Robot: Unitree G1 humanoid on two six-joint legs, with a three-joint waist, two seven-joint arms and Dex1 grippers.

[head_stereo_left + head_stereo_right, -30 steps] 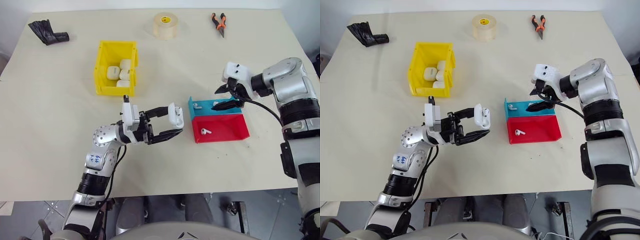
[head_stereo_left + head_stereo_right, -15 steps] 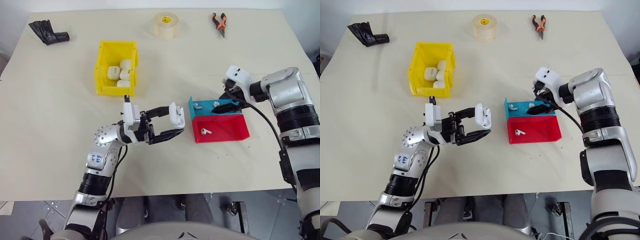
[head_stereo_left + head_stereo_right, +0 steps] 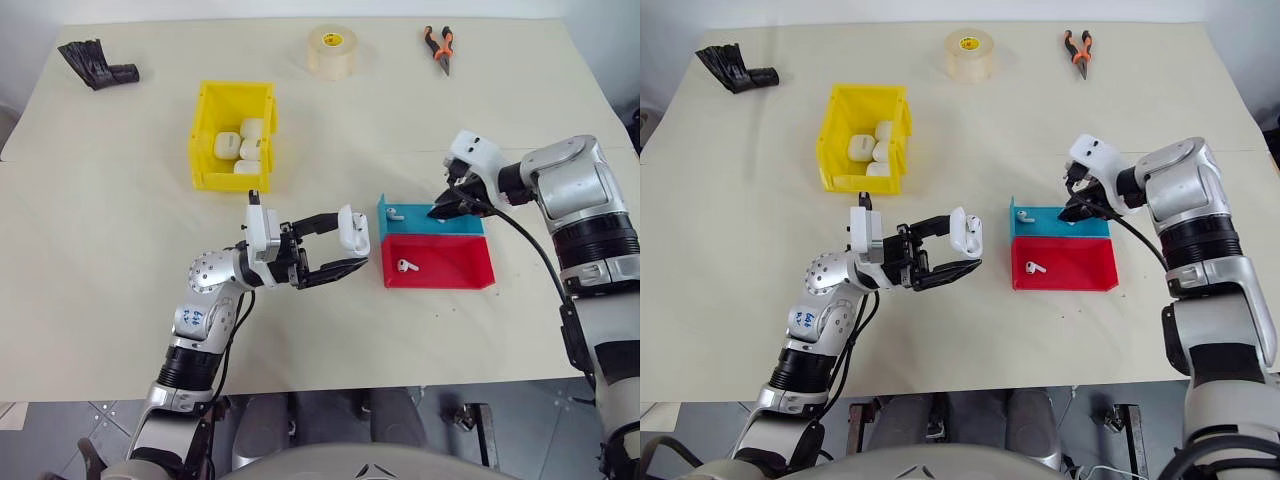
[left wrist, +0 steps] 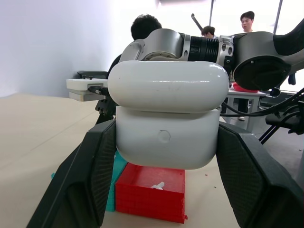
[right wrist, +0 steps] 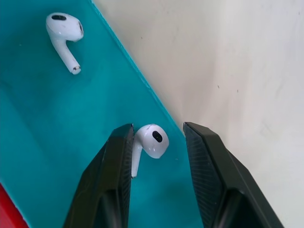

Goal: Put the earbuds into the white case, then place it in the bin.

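We are seeing silver arms with black joints, white wrist blocks, black cables, and black-fingered left end effector.

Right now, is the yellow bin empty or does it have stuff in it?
Not empty: the yellow bin holds several white cases clustered toward one side.

On the bench there are five white cases (four of them sitting in the one yellow bin), three earbuds, two shallow trays, one tape roll, one pair of pliers and one black bundle.
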